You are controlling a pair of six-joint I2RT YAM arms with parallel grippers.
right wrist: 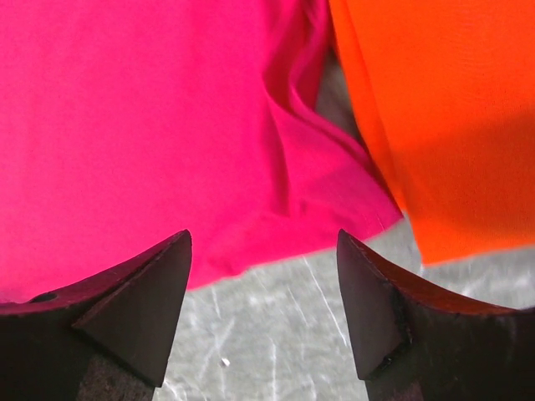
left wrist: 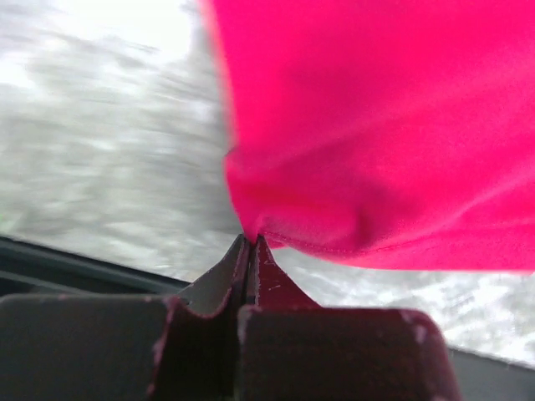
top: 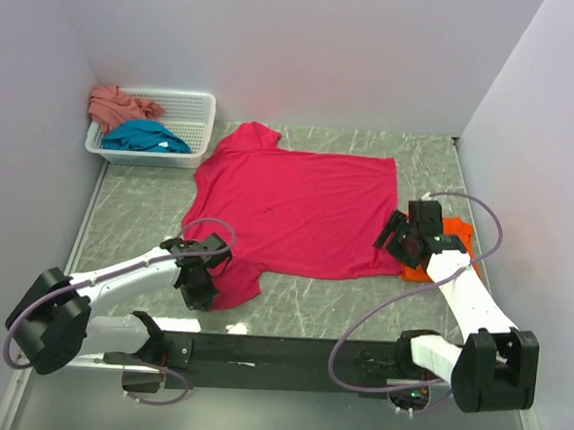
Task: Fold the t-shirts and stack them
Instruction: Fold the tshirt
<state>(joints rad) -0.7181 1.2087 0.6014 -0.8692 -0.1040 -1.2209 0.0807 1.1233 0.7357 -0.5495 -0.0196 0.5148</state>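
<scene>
The magenta-red t-shirt (top: 302, 211) lies spread flat on the marble table. My left gripper (top: 201, 286) is shut on its near-left sleeve; the left wrist view shows the cloth (left wrist: 376, 125) pinched at the fingertips (left wrist: 261, 251). My right gripper (top: 394, 243) is open and empty, just above the shirt's near-right hem corner (right wrist: 334, 209). The bright orange t-shirt (top: 451, 246) lies folded at the right, partly under the right arm, and shows in the right wrist view (right wrist: 443, 117). The teal t-shirt (top: 144, 137) and the salmon-pink t-shirt (top: 116, 104) sit in the basket.
A white mesh basket (top: 190, 121) stands at the back left corner. White walls close in the table on the left, back and right. Bare marble (top: 301, 308) shows in front of the magenta-red shirt. A black bar (top: 259, 350) runs along the near edge.
</scene>
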